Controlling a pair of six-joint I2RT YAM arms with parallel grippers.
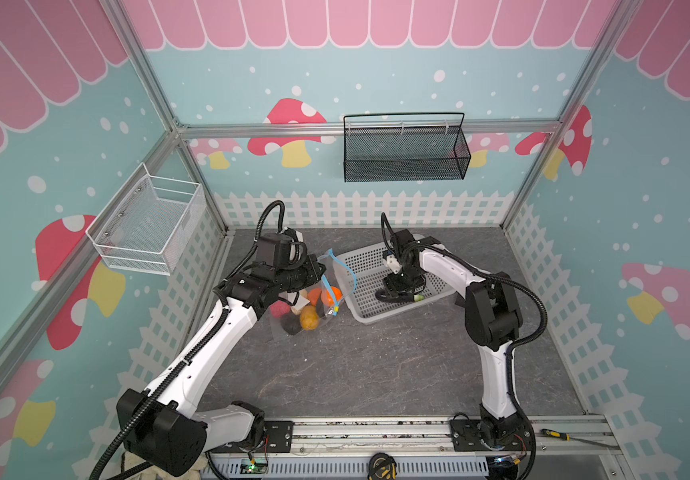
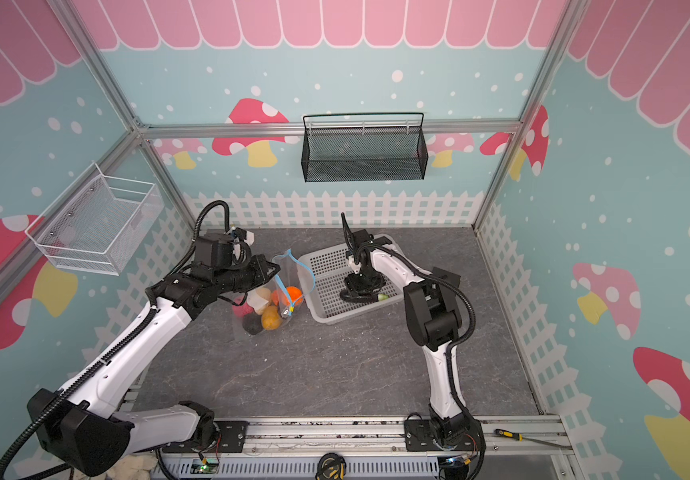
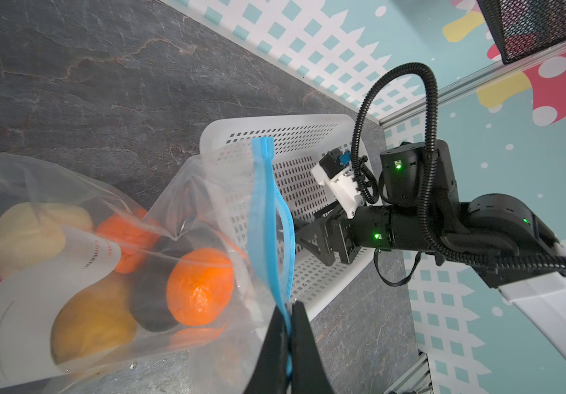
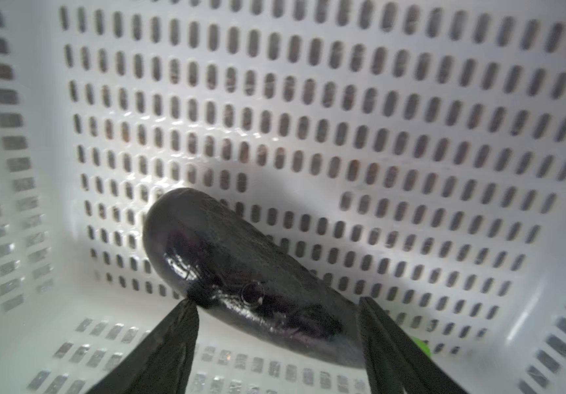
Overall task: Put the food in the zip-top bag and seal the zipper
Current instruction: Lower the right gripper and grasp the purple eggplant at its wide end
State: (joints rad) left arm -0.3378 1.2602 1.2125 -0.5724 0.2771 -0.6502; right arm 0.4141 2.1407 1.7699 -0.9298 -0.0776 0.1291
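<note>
So the left hand (image 3: 290, 319) is pinched shut on the zipper (image 3: 268, 221) of the zip-top bag (image 3: 189, 184), most of the food (image 3: 199, 286) already inside, sitting on the bench (image 3: 70, 85). The right hand (image 4: 276, 302) is spread open around the long dark piece (image 4: 240, 269) down in the white basket (image 4: 309, 85).

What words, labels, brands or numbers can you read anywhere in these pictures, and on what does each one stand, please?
"conten", its end not visible: dark print on the white label of the clear bag.
"ate:", its start hidden: orange print on the same label.
Small drawings on the label hold no readable words.
Nothing else is readable in any view.
</note>
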